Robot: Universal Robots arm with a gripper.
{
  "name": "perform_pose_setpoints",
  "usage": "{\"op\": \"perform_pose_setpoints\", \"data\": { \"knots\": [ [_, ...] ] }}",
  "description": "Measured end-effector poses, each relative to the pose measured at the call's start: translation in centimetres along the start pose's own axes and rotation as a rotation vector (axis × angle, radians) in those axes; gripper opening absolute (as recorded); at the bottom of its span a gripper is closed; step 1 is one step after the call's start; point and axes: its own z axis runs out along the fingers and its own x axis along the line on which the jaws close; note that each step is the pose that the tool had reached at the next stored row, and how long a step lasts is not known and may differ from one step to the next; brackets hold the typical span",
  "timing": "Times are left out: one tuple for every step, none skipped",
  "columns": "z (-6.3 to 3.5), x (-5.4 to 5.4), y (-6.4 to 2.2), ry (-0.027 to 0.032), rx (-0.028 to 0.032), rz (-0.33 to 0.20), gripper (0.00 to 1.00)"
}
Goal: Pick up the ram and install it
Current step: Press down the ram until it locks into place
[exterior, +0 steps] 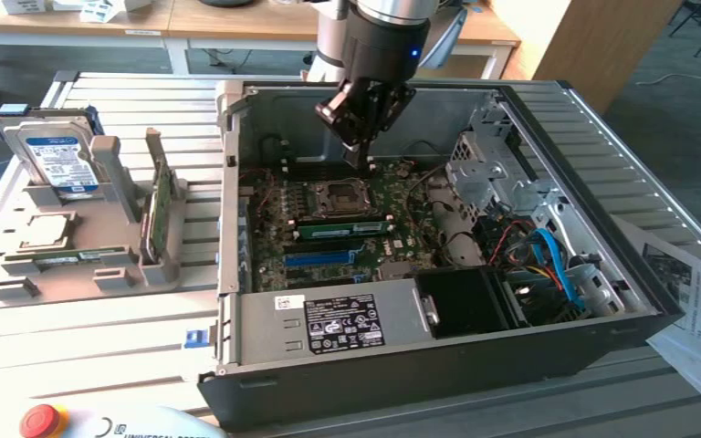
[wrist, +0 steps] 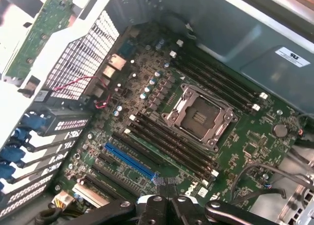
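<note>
Slatted bench (exterior: 107, 319) carries an open case (exterior: 448, 356); over its motherboard (wrist: 162, 136) hangs the gripper (exterior: 360, 151), jaws shut, empty; ram (exterior: 340, 228) sits slotted beside the socket (wrist: 198, 117).

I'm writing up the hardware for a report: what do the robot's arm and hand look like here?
The arm is a thick round column: a silvery metal section on top, then a black cylindrical wrist with a small blue light on its side. Below it the hand is black, with angular linkage plates tapering to narrow dark fingers. In the wrist view the hand shows black links joined by shiny round pivot pins.
</note>
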Motion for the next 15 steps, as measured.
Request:
{"op": "perform_pose_setpoints", "data": {
  "knots": [
    [0.0,0.0,0.0,-0.0003,-0.0007,0.013,0.11],
    [0.0,0.0,0.0,-0.0007,-0.0015,0.026,0.11],
    [0.0,0.0,0.0,-0.001,-0.0022,0.038,0.11],
    [0.0,0.0,0.0,-0.0014,-0.003,0.05,0.11],
    [0.0,0.0,0.0,-0.0018,-0.0037,0.062,0.11],
    [0.0,0.0,0.0,-0.0021,-0.0044,0.074,0.11],
    [0.0,0.0,0.0,-0.0023,-0.0051,0.085,0.11],
    [0.0,0.0,0.0,-0.0027,-0.0059,0.099,0.11],
    [0.0,0.0,0.0,-0.0031,-0.0067,0.111,0.11],
    [0.0,0.0,0.0,-0.0034,-0.0075,0.124,0.11],
    [0.0,0.0,0.0,-0.0038,-0.0082,0.137,0.11],
    [0.0,0.0,0.0,-0.0041,-0.0089,0.149,0.11],
    [0.0,0.0,0.0,-0.0045,-0.0097,0.161,0.11],
    [0.0,0.0,0.0,-0.0048,-0.0104,0.173,0.11],
    [0.0,0.0,0.0,-0.0052,-0.0111,0.187,0.11]
  ]
}}
